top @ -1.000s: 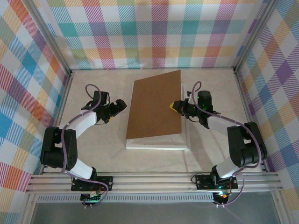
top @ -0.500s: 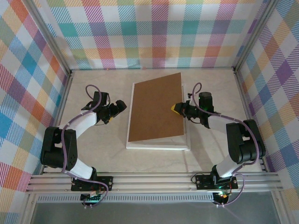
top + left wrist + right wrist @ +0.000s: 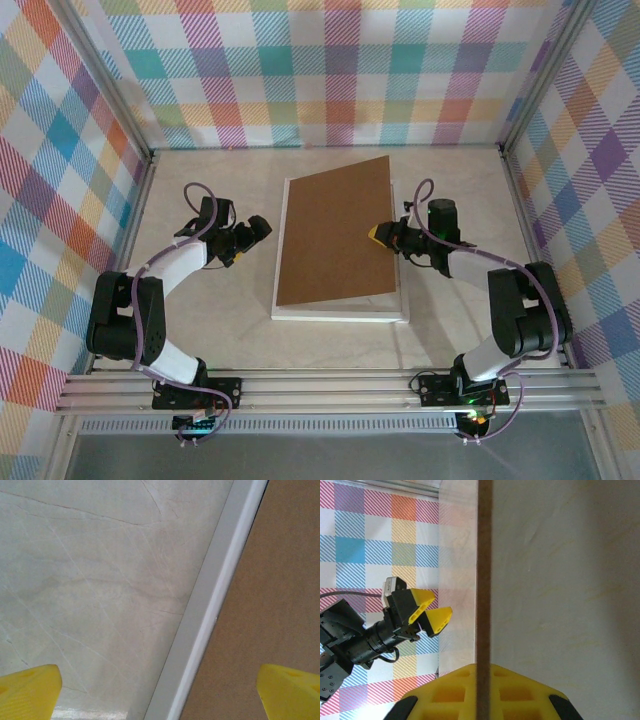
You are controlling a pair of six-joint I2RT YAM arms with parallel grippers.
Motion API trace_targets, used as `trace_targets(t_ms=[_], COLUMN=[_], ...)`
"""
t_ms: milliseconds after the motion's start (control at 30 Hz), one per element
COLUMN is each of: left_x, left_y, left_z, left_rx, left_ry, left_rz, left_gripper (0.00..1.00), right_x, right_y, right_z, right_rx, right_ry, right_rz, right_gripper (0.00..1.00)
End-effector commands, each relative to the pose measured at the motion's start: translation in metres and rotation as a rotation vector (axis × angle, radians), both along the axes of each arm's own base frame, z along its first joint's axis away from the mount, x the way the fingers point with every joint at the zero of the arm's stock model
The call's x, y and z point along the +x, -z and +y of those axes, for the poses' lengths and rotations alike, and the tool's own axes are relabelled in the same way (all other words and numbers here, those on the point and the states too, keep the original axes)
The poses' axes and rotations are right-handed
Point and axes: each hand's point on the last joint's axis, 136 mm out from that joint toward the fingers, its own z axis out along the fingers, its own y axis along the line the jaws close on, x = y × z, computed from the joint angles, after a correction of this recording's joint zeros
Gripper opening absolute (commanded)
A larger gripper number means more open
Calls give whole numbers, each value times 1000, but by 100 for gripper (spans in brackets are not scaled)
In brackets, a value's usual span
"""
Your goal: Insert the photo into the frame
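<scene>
Frame (image 3: pixel 340 312) lies flat at the centre of the desk (image 3: pixel 200 330) in the overhead view. Its white border shows along the bottom and left sides.

The brown backing board (image 3: pixel 335 235) rests over it at a slant. Its left edge sits along the frame's left border, and its upper right corner overhangs the frame's top edge. The right side appears to be the raised one, though the overhead angle makes the tilt hard to judge.

The right gripper (image 3: pixel 378 232) is clenched on the board's right edge. In the right wrist view the board runs edge-on through its yellow fingers (image 3: pixel 480 690). This grip probably serves to hinge the board over the opening.

The left gripper (image 3: pixel 258 228) is released, jaws spread wide. It hangs just left of the frame, and in its own view the fingertips straddle the white border. It looks placed to steady or guide that side.

The board covers the opening, so the photo's position beneath it cannot be told. The frame's right border is partly masked by the board and gripper.
</scene>
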Motion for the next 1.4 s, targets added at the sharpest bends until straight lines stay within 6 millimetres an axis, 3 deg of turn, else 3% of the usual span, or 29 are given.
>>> trace_targets(t_ms=[0, 267, 433, 700, 1100, 1367], left_x=[-6, -6, -6, -5, -5, -4], left_y=[-1, 1, 2, 3, 5, 11], left_z=[0, -1, 0, -1, -14, -29], left_rx=[-16, -14, -10, -19, -54, -79], left_ry=[0, 2, 0, 4, 20, 38], left_rz=[4, 8, 13, 14, 19, 34], left_gripper=[100, 100, 100, 100, 100, 100], right_x=[-1, 5, 4, 0, 1, -2], right_y=[-7, -41, -51, -34, -12, 27], right_z=[-2, 4, 1, -13, -2, -8], right_rx=[-2, 99, 100, 22, 20, -52], right_ry=[-35, -57, -58, -29, -86, -61], right_rz=[-64, -108, -118, -98, -107, -32], right_gripper=[0, 0, 0, 0, 0, 0])
